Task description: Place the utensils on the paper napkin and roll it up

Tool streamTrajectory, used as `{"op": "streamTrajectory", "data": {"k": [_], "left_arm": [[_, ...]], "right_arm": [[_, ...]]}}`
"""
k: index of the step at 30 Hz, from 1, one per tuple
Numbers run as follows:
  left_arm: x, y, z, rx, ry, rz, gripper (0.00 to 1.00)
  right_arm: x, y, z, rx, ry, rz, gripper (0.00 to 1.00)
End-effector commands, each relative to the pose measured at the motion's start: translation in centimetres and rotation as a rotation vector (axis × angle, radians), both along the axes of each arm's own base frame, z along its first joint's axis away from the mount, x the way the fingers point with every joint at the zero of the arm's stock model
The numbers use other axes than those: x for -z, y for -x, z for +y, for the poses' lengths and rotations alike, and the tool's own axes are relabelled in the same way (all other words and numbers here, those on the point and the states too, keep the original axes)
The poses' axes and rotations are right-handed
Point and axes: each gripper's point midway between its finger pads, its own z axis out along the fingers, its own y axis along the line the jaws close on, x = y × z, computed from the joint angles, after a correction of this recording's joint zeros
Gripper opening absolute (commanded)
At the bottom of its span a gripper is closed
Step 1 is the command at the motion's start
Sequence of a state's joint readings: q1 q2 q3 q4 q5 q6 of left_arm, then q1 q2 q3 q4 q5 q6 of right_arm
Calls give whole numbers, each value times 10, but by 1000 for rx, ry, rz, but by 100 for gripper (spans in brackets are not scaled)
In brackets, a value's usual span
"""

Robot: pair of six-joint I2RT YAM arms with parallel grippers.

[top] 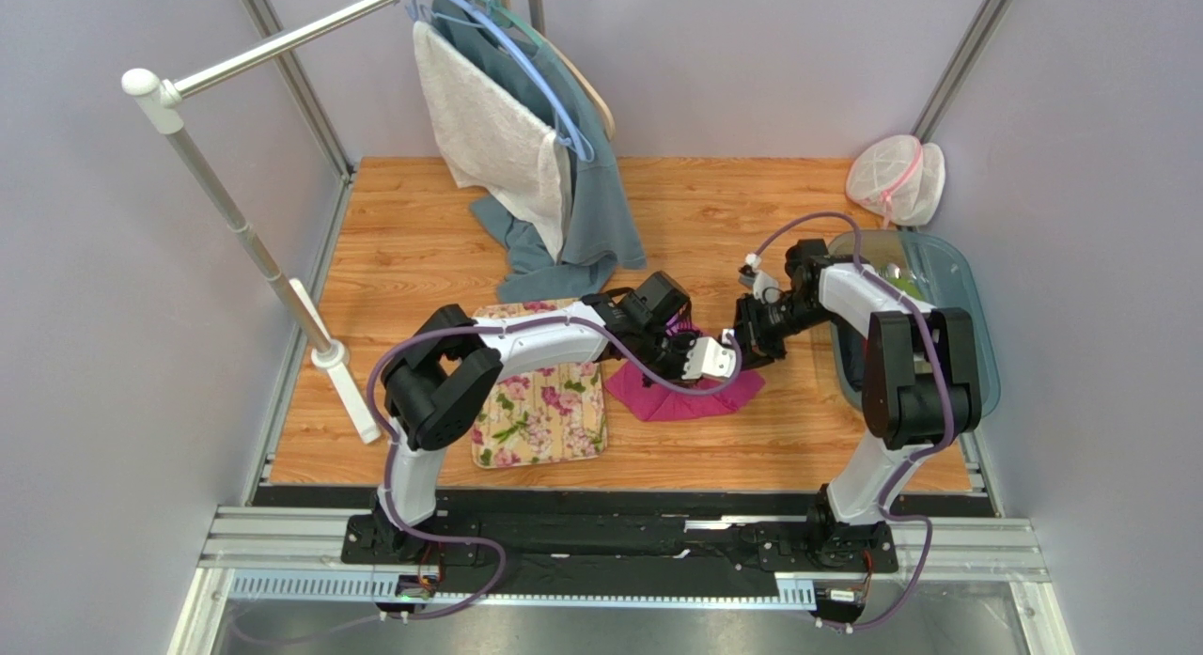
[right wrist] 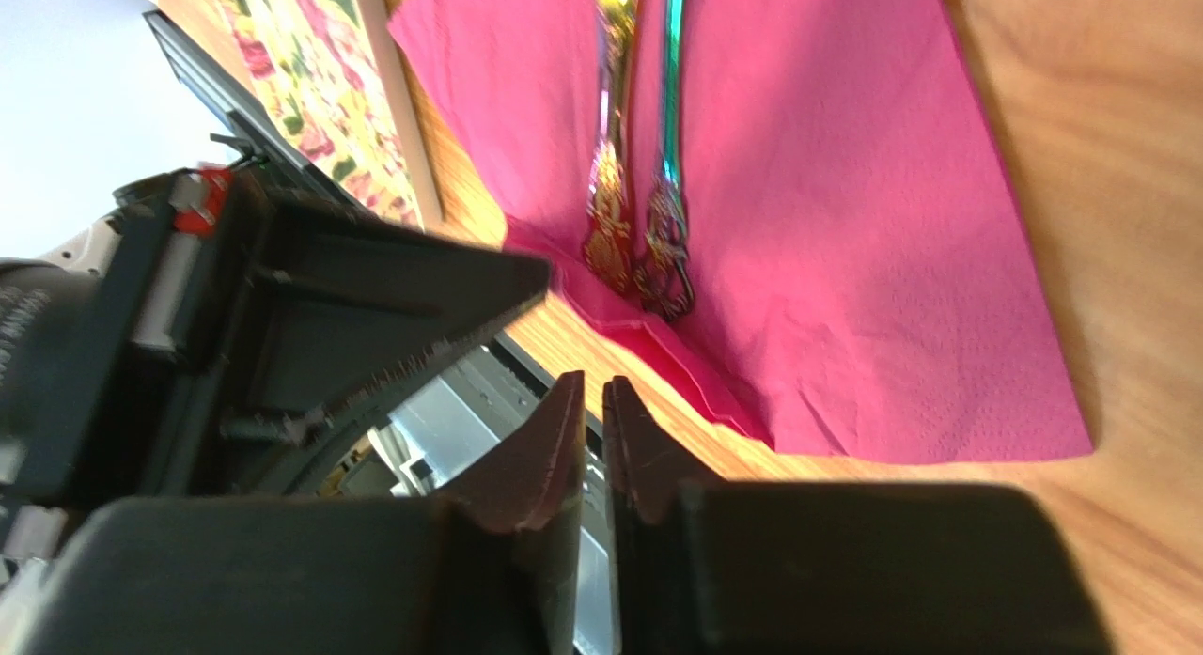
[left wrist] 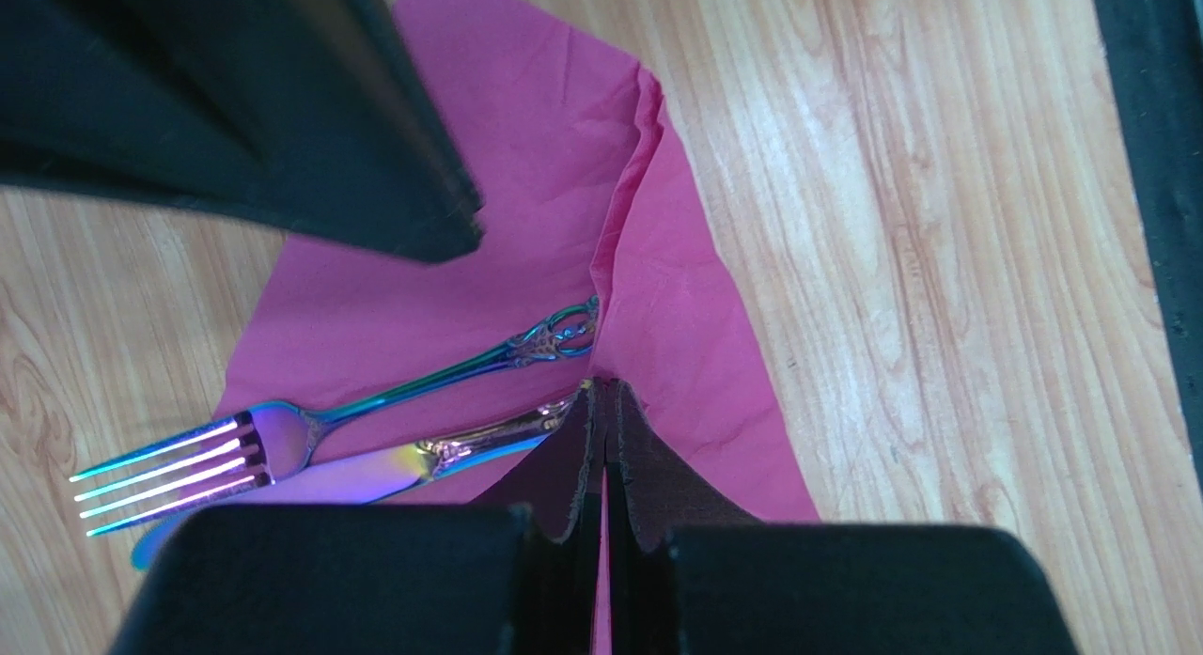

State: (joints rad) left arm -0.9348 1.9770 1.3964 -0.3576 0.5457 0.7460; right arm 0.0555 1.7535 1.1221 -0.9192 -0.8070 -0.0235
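The magenta paper napkin (left wrist: pixel 466 218) lies on the wood table, right of the flowered mat (top: pixel 544 409). A fork (left wrist: pixel 283 437) and a knife (left wrist: pixel 410 465), both iridescent metal, lie side by side on it; their ornate handle ends show in the right wrist view (right wrist: pixel 638 239). My left gripper (left wrist: pixel 605 390) is shut on the napkin's edge by the handle ends, raising a fold (left wrist: pixel 629 190). My right gripper (right wrist: pixel 593 390) is shut and empty, just off the napkin's edge (right wrist: pixel 876 261) and close to the left gripper (right wrist: pixel 283 331). In the top view the two grippers (top: pixel 713 359) (top: pixel 749 331) nearly meet over the napkin (top: pixel 678 394).
A grey-blue cloth and a white towel (top: pixel 494 134) hang from a rack at the back. A rack pole (top: pixel 247 239) stands at the left. A blue-tinted tray (top: pixel 946 282) and a mesh bag (top: pixel 897 179) sit at the right.
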Motion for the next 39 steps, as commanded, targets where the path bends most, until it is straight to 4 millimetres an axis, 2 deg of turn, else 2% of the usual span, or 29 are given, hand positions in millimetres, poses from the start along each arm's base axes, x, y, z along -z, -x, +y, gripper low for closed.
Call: {"op": "streamTrajectory", "data": {"k": [1, 4, 15, 23, 30, 32, 35, 36, 39], "left_arm": [[-7, -9, -8, 2, 22, -28, 0], [-3, -15, -9, -23, 17, -31, 0], [-2, -26, -18, -71, 5, -8, 0], [2, -32, -23, -111, -18, 13, 0], [2, -34, -23, -128, -21, 16, 1], [2, -36, -24, -134, -20, 16, 4], [-4, -40, -23, -158, -10, 12, 13], [-8, -44, -21, -176, -5, 14, 21], [-30, -49, -15, -272, 32, 90, 31]], "right_arm": [[1, 12, -3, 16, 11, 5, 11], [4, 16, -3, 19, 7, 6, 5], [18, 21, 3, 46, -16, 90, 6], [29, 20, 14, -2, 33, 69, 6], [51, 15, 13, 14, 88, 68, 4], [54, 12, 14, 11, 102, 67, 4], [64, 9, 10, 23, 139, 79, 4], [67, 9, 8, 27, 155, 84, 3], [71, 9, 5, 32, 176, 87, 3]]}}
